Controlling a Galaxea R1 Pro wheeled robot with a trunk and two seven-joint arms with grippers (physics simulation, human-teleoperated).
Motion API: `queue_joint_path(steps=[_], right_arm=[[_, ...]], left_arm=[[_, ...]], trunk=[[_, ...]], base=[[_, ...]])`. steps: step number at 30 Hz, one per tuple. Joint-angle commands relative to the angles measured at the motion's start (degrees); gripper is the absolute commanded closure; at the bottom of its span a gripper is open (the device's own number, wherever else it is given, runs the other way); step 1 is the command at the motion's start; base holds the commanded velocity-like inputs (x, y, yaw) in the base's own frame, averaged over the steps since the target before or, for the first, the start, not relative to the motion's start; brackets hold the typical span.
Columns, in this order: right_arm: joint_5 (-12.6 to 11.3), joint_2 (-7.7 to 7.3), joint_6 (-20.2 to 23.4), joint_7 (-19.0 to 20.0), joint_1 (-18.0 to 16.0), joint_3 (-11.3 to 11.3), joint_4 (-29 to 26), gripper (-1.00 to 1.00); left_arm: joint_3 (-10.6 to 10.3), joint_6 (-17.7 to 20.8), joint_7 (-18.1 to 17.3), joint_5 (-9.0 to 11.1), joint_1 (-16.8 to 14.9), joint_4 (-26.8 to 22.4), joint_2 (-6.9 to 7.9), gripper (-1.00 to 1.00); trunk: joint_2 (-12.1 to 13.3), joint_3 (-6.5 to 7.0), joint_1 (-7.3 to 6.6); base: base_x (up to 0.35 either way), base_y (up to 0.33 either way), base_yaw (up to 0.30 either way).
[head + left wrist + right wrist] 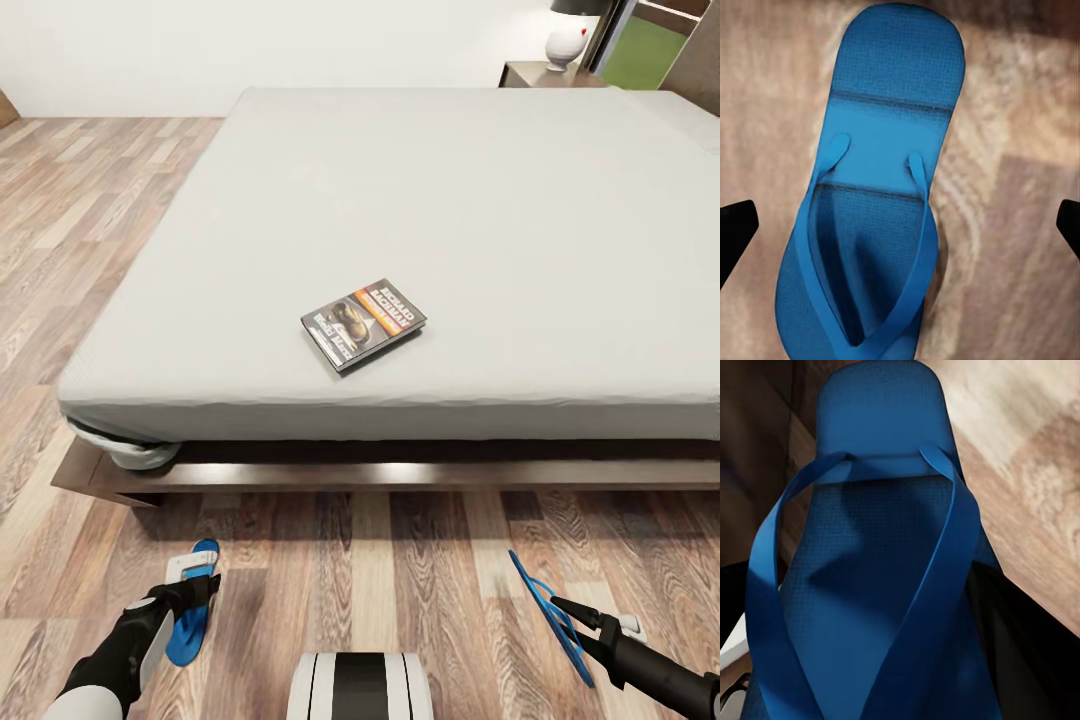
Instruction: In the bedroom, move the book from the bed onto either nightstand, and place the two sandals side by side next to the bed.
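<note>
Left gripper [195, 590]: hung over the left sandal [190, 612], which lies flat on the wood floor [400, 590]; jaws are spread wide, the fingertips [736, 225] seen well clear of the sole.
Left sandal, wrist view [874, 195]: straps up, nothing touching it.
Bed [450, 220]: grey mattress on a dark frame; its near edge crosses the head view.
Book [363, 322]: lying flat on the mattress, near that front edge, bare mattress all round.
Right gripper [575, 612]: jaws closed on the right sandal [550, 615], held tilted on edge above the floor.
Nightstand [545, 73]: beyond the bed's far right corner, a white lamp [567, 38] on its surface.
</note>
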Motion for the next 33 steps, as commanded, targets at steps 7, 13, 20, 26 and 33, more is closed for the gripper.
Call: queue_joint_path(steps=[7,13,20,26,33], right_arm=[[-0.18,0.0,0.37,0.0,-0.02,-0.08,0.02,1.0],[-0.18,-0.03,0.37,0.0,-0.02,-0.08,0.02,1.0],[-0.18,-0.09,0.06,-0.07,-0.02,-0.17,0.02,1.0],[-0.09,-0.03,-0.62,-0.75,-0.02,-0.12,-0.16,1.0],[6.58,0.07,-7.56,-15.09,-0.02,0.12,-7.94,1.0]], left_arm=[[0.49,2.3,-16.63,-0.48,-0.01,-1.27,2.31,-1.0],[2.75,7.88,-48.0,3.95,0.14,-2.24,10.2,-1.0],[12.6,4.48,-57.77,5.85,1.82,12.41,17.39,-1.0],[13.71,-5.6,-58.5,6.01,2.0,18.78,17.84,-1.0],[13.76,-6.29,-60.3,6.0,2.01,19.14,17.81,-1.0]], trunk=[[-0.01,-0.03,-0.01],[-0.01,-0.03,-0.01],[-0.01,-0.03,-0.01],[-0.01,-0.03,-0.01],[-0.01,-0.03,-0.01]], base=[[0.0,0.0,0.0],[0.0,0.0,0.0],[0.0,0.0,0.0],[0.0,0.0,0.0],[0.0,0.0,0.0]])
